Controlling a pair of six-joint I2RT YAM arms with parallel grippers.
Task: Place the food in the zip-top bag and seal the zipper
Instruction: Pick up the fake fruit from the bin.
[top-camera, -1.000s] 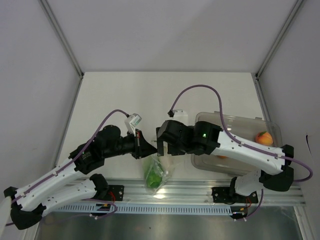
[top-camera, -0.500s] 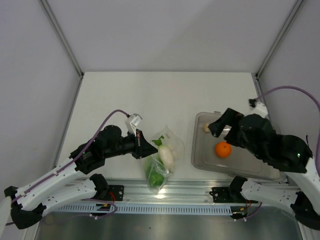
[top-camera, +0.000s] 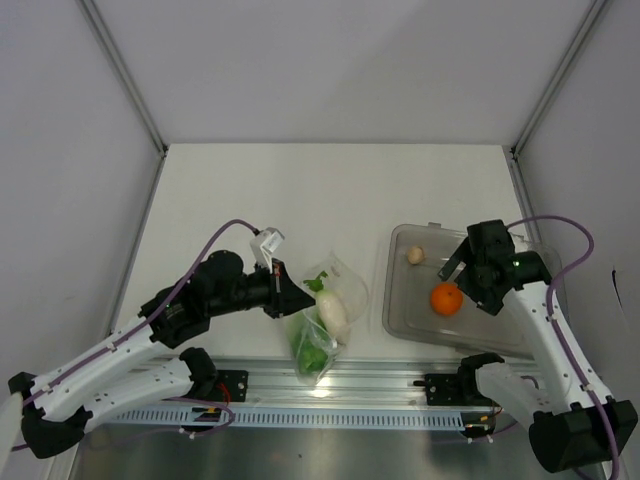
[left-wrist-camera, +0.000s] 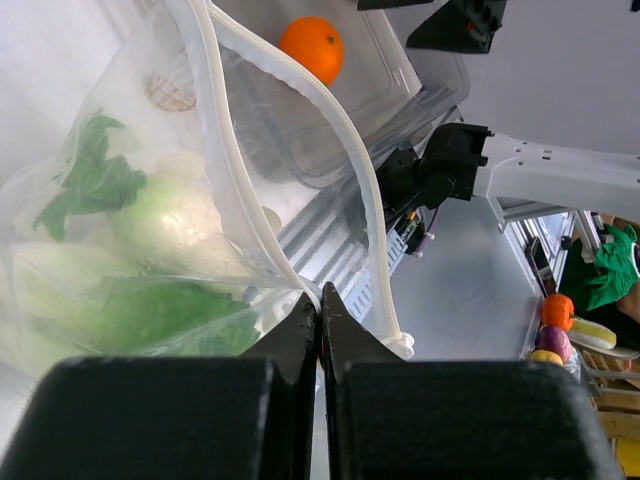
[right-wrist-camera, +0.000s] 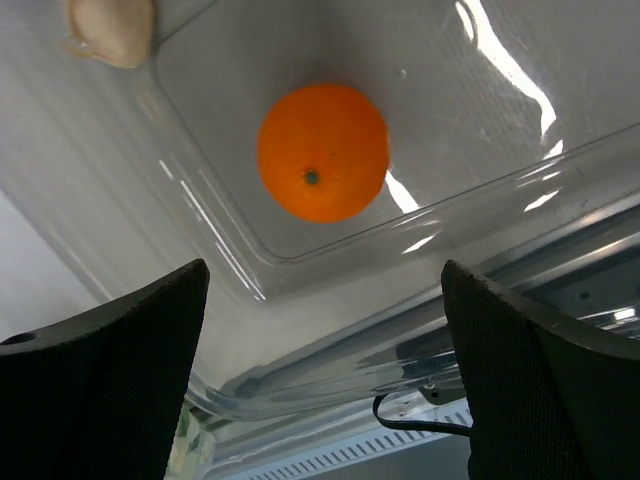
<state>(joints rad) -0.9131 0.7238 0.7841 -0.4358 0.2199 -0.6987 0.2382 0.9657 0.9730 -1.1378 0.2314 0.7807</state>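
Three foods lie loose in the clear tray (top-camera: 405, 300): orange (right-wrist-camera: 323, 151), pale egg-like piece (right-wrist-camera: 110, 30) and peach-like fruit, tray wall around them all. Your right fingers (right-wrist-camera: 100, 380) gape wide, holding nothing, orange between them and below, not touching. Your left fingers (left-wrist-camera: 290, 345) pinch shut on the zip-top bag (top-camera: 345, 280) at its mouth edge, lettuce (left-wrist-camera: 110, 190) inside.

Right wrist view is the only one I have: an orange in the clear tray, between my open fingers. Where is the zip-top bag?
Observer: The zip-top bag lies left of the tray, at the near edge of the table. The left gripper is shut on its mouth edge.
Operator: Is there food inside already?
Observer: Yes, leafy green lettuce and a white vegetable show through the plastic.
Operator: Is the mouth open?
Observer: Yes, the two zipper strips stand apart.
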